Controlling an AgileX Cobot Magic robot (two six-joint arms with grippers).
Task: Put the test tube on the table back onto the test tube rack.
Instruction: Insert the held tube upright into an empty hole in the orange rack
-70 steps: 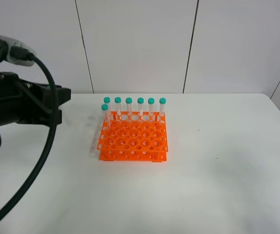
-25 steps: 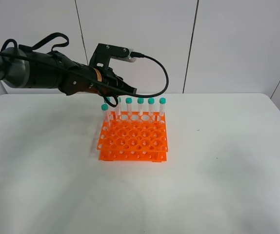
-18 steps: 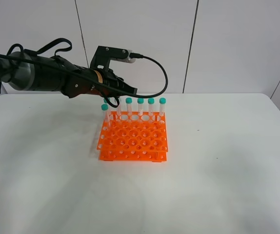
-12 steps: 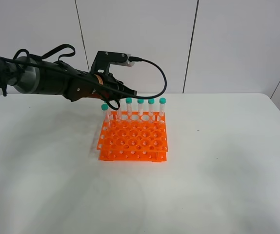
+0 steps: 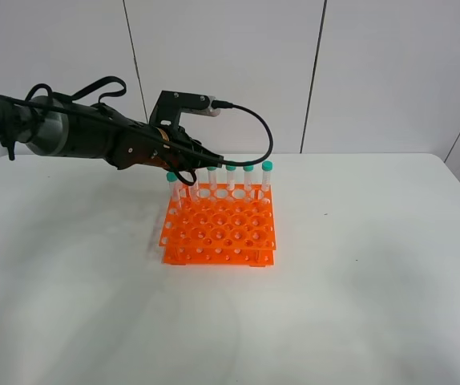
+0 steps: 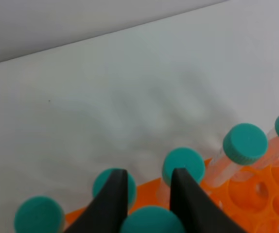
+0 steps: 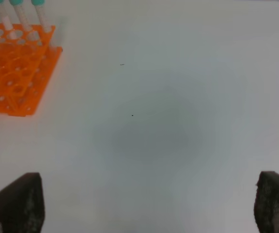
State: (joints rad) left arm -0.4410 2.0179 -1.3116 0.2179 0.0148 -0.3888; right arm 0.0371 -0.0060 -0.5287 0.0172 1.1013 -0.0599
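The orange test tube rack point(image 5: 218, 228) stands mid-table with several teal-capped tubes point(image 5: 248, 170) upright along its back row. My left gripper point(image 5: 200, 163) hangs over the rack's back left corner. In the left wrist view its two dark fingers point(image 6: 113, 194) close on the teal cap of a test tube point(image 6: 151, 221). That tube's lower end is hidden, so I cannot tell whether it sits in a hole. Other caps point(image 6: 244, 143) stand around it. No tube lies on the table point(image 5: 358, 265). My right gripper point(image 7: 144, 206) is open and empty, out of the high view.
The left arm and its black cable point(image 5: 254, 136) stretch from the left edge above the rack's back row. The rack point(image 7: 13, 63) lies far off in the right wrist view. A white wall stands behind the table.
The left arm swung from beside the camera to over the rack's back left corner. In the last second it shifted slightly and sank a little toward the caps.
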